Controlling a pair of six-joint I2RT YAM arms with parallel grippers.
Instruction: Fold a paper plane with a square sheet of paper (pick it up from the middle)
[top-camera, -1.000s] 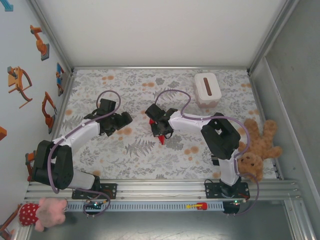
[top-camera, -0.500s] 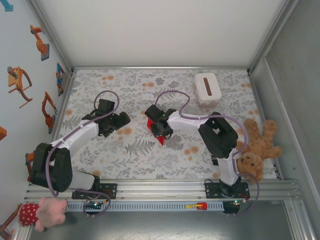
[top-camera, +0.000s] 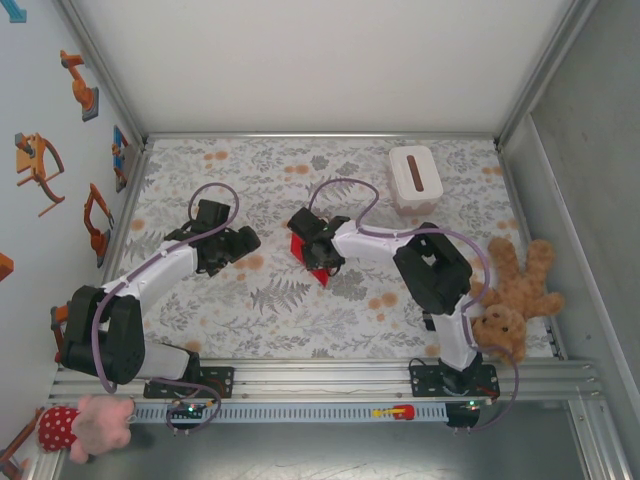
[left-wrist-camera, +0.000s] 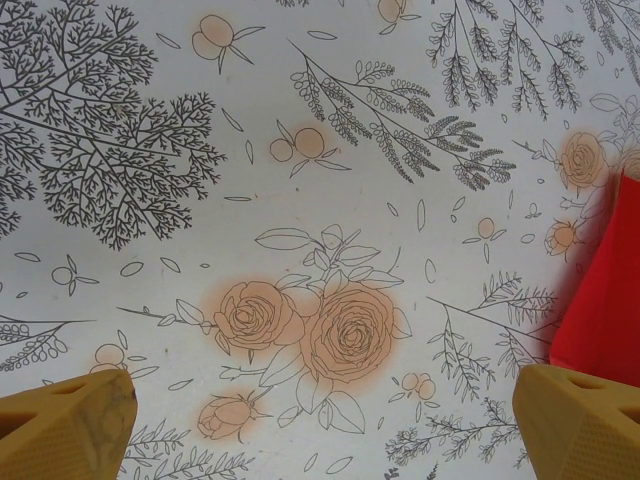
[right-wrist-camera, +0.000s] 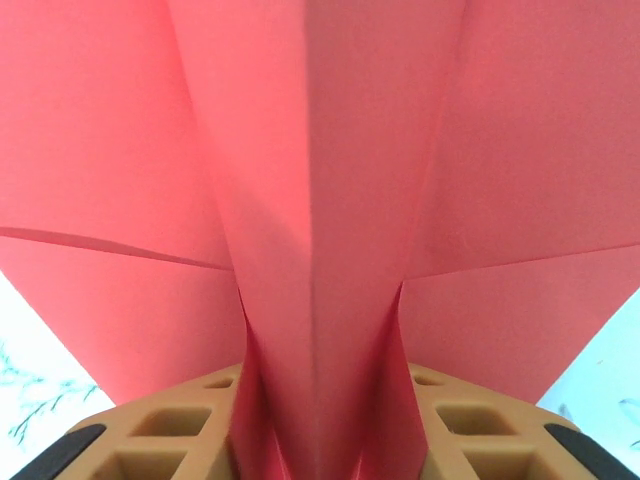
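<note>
The red paper plane (right-wrist-camera: 320, 150) lies near the middle of the flowered surface (left-wrist-camera: 150, 250), under the right claw (top-camera: 318, 256). In the right wrist view its raised centre fold stands between the two fingers (right-wrist-camera: 170, 440); whether they pinch it or merely flank it cannot be told. The left claw (left-wrist-camera: 320, 420) hovers spread wide near the plane, holding nothing. The step looks like finishing the keel crease or setting the dart down. To do it well, hold the fingers square on the fold, release without dragging the wings, and lift straight up.
</note>
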